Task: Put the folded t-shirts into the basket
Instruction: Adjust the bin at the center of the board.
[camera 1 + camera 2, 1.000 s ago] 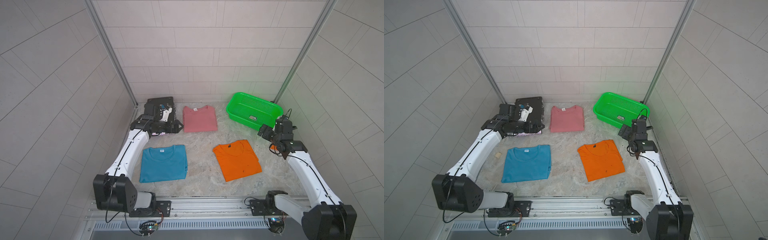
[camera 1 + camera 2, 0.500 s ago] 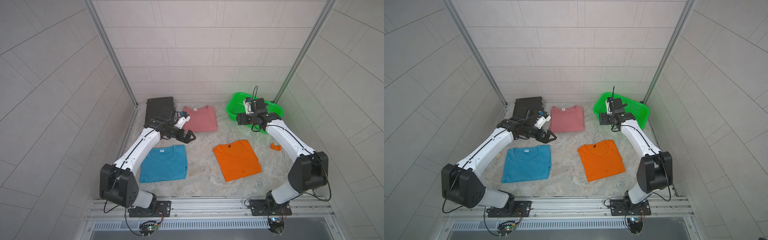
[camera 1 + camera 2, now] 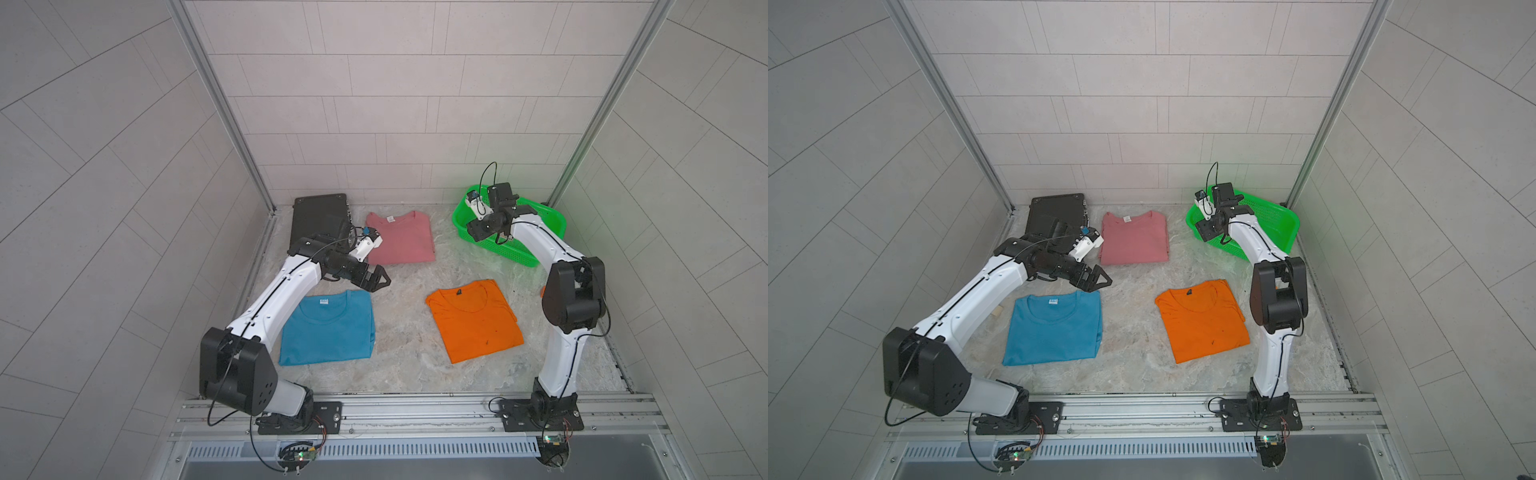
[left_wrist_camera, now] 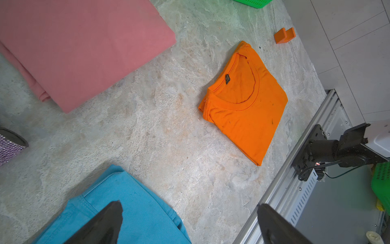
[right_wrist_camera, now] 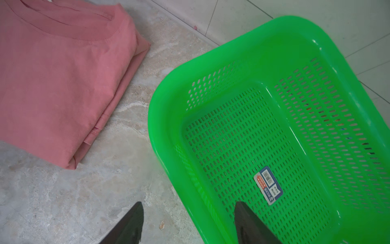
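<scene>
Three folded t-shirts lie flat on the stone floor: teal (image 3: 328, 328) (image 3: 1054, 328) at the front left, orange (image 3: 473, 322) (image 3: 1204, 324) at the front right, pink (image 3: 401, 239) (image 3: 1133, 239) at the back. The green basket (image 3: 544, 216) (image 3: 1283, 216) stands empty at the back right. My right gripper (image 5: 188, 206) (image 3: 474, 237) is open astride the basket's near corner wall (image 5: 168, 118), one finger inside, one over the floor. My left gripper (image 4: 188, 209) (image 3: 376, 282) hangs open and empty over the teal shirt's (image 4: 130, 211) far corner.
A black hard-shell case (image 3: 318, 216) (image 3: 1054, 216) lies at the back left, beside the pink shirt (image 5: 52, 84). A small orange block (image 4: 283, 36) sits by the right wall past the orange shirt (image 4: 244, 109). Tiled walls close three sides; a metal rail (image 3: 415, 409) runs along the front.
My right arm swung from the front right up to the basket's near corner and its jaws narrowed. My left arm came off the black case toward the middle, above the teal shirt's corner.
</scene>
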